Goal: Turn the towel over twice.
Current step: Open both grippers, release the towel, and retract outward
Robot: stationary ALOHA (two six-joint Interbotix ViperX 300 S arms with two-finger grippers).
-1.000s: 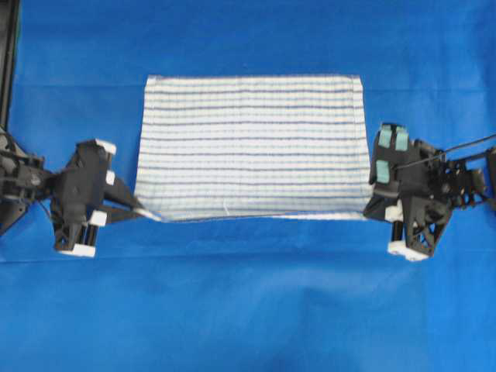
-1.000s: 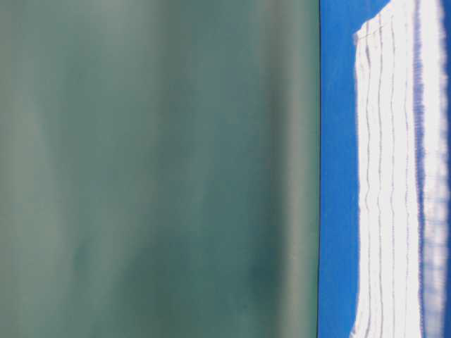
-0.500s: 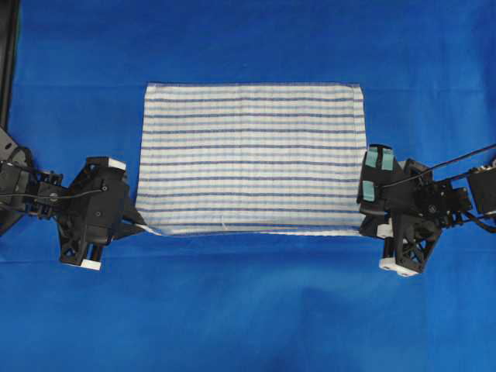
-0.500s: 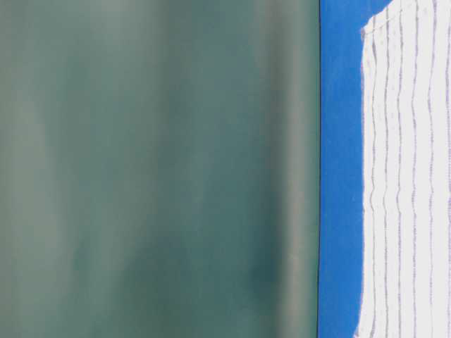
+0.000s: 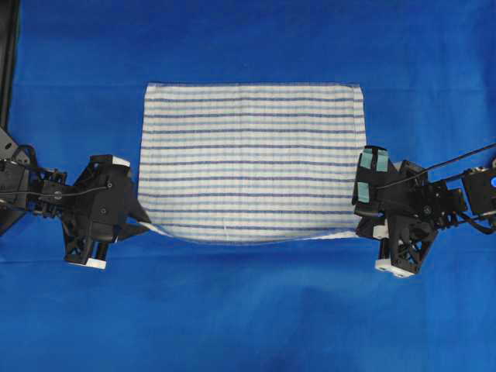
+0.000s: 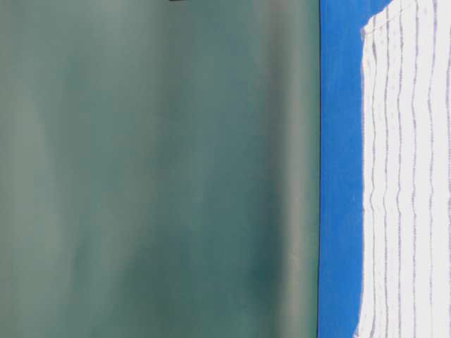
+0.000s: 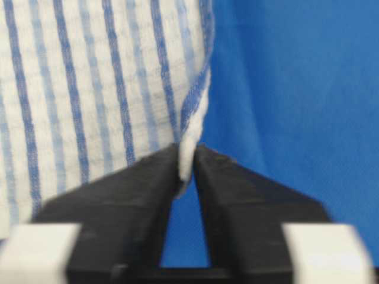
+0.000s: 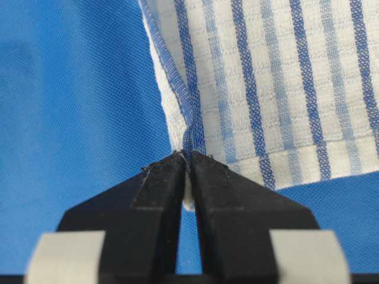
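Towel: the striped towel (image 5: 252, 159) lies spread nearly flat on the blue table covering (image 5: 248, 310), stripes running across, its near edge a little bowed between the two arms.
Towel corners: the two near corners are pinched up off the covering; the far edge lies flat.
Left gripper: the left gripper (image 7: 188, 160) has its fingers closed on the near left corner hem, cloth visible between the tips.
Right gripper: the right gripper (image 8: 188, 158) is clamped on the near right corner, tips almost meeting over the folded hem.
Progress: my reading is that a flip is either just finishing or about to start; how many turns are done cannot be told from here.
Left to do: at minimum, releasing the corners.
Hard to see: the table-level view cuts the towel off and is mostly blurred green backdrop (image 6: 155, 169).
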